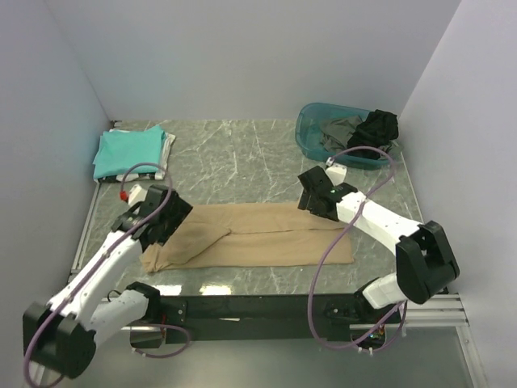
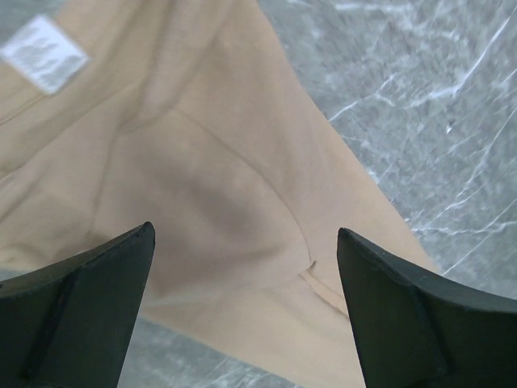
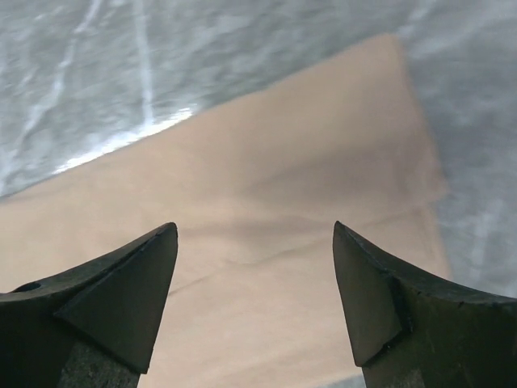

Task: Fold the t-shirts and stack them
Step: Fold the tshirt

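The tan t-shirt (image 1: pixel 258 234) lies folded lengthwise in a long strip across the middle of the table. My left gripper (image 1: pixel 166 222) hovers open over its left end; the left wrist view shows tan cloth (image 2: pixel 226 202) with a seam and the white neck label (image 2: pixel 44 52) in the upper left corner. My right gripper (image 1: pixel 317 198) hovers open over the shirt's right end; the right wrist view shows the flat tan cloth (image 3: pixel 258 218) and its edge. A folded teal t-shirt (image 1: pixel 129 151) lies on a white one at the back left.
A teal plastic basket (image 1: pixel 311 137) at the back right holds dark grey and black garments (image 1: pixel 363 129). A small white part of my right arm shows in front of it. White walls enclose the marble table (image 1: pixel 242 153) on three sides.
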Available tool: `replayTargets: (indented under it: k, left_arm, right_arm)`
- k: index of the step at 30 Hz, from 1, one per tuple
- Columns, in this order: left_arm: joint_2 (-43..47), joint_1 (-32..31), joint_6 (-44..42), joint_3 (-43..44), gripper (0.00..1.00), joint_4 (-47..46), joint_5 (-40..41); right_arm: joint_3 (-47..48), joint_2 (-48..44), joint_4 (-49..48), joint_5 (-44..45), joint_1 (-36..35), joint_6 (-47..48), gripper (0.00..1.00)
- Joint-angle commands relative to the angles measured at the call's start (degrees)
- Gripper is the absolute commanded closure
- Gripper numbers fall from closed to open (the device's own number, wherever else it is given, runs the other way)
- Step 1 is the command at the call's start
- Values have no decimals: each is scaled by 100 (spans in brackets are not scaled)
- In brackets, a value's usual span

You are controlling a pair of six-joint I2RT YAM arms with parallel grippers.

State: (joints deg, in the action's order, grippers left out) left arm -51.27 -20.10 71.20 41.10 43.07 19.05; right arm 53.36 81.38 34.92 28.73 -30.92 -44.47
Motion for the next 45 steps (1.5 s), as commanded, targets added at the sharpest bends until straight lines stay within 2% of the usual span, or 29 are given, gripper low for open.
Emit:
replayTargets:
  k: [1,6,13,19,21,24,26,27,28,30,31,33,34,35,36,40,42,45]
  left_arm:
    - [-619,-21,-615,-41,1,-1255,-367]
    - [-1481,-21,-712,-67,1,-1705,-411]
    - [-2825,-12,-800,-76,1,-2267,-683]
    - [-4223,-38,-1125,722,1,-2619,-709]
    - [-4618,-82,-1222,1258,1,-2733,-815]
    - [-5671,-354,-1371,2303,1,-2594,-666]
    - [-6156,-600,-1626,3374,1,-2339,-622]
    - [-6715,-662,-1679,3804,1,-2190,-561]
    - [-7017,-732,-1819,4670,1,-1989,-560]
    - [-7971,-741,-1882,5641,1,-1663,-587]
    - [-8300,-741,-1943,6672,0,-1392,-534]
    - [-9333,-741,-1979,7846,1,-987,-342]
    - [-9653,-733,-2013,8948,1,-802,-366]
    - [-9918,-732,-2031,9342,1,-844,-410]
    - [-10242,-732,-1996,9581,1,-1088,-489]
    - [-10307,-601,-1470,9154,1,-2556,-1491]
    - [-10412,-592,-1337,9170,0,-2926,-1457]
    - [-10640,-583,-1380,9582,0,-2962,-1360]
  right_arm:
    - [130,307,-934,-912,200,473,16]
    - [-28,808,-1416,-1738,393,676,16]
    - [-396,1020,-1558,-1932,499,703,16]
    - [-1038,757,-1690,-2380,508,667,16]
    - [-1345,494,-1611,-2477,481,633,15]
    - [-1750,-32,-1427,-2583,359,623,15]
    - [-1960,-324,-1313,-2627,192,624,15]
    - [-2014,-569,-1199,-2697,96,580,15]
    - [-2040,-658,-1172,-2810,-132,571,15]
    - [-2049,-799,-1136,-3169,-370,440,15]
    - [-2041,-826,-1171,-3294,-719,404,14]
    - [-1988,-782,-1320,-3627,-1055,325,14]
    - [-1918,-738,-1390,-3777,-1222,325,14]
    - [-1857,-686,-1469,-3952,-1537,360,13]
    - [-1821,-590,-1635,-4059,-1705,403,13]
    - [-1357,-264,-1848,-4473,-2505,562,12]
    - [-1180,-115,-1708,-4394,-2875,684,12]
    - [-1004,-61,-1637,-4288,-3016,712,12]
